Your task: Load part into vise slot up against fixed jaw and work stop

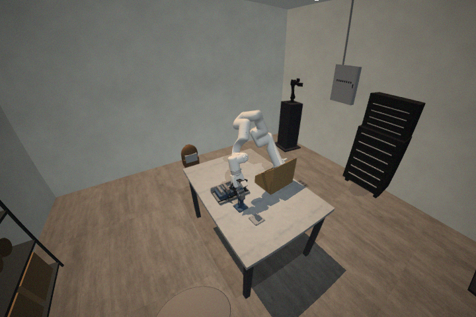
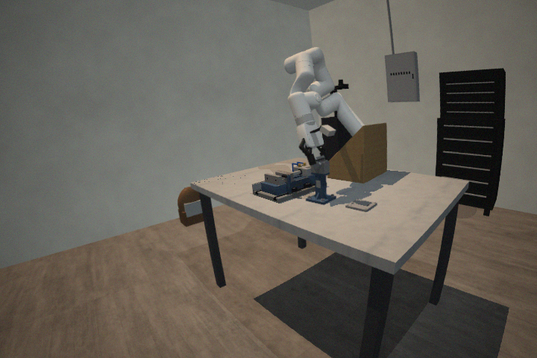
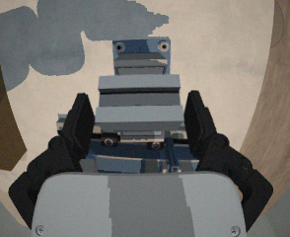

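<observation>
The part (image 3: pixel 139 101), a grey block, rests on top of the blue V-block (image 3: pixel 141 53), a little above the table. It also shows in the exterior view (image 2: pixel 320 168). My gripper (image 3: pixel 138 104) is open, with one dark finger on each side of the part; I cannot tell whether they touch it. The gripper reaches down from above, as the exterior view shows (image 2: pixel 315 161). The vise (image 2: pixel 283 183) stands just beside the V-block (image 2: pixel 321 192), with its jaws open.
A tilted brown cardboard box (image 2: pixel 359 152) stands behind the vise, close to the arm. The vise (image 1: pixel 225 192), V-block (image 1: pixel 240 203) and infeed plate (image 1: pixel 256 219) form a row on the white table. A black drawer cabinet (image 1: pixel 383 142) stands by the wall.
</observation>
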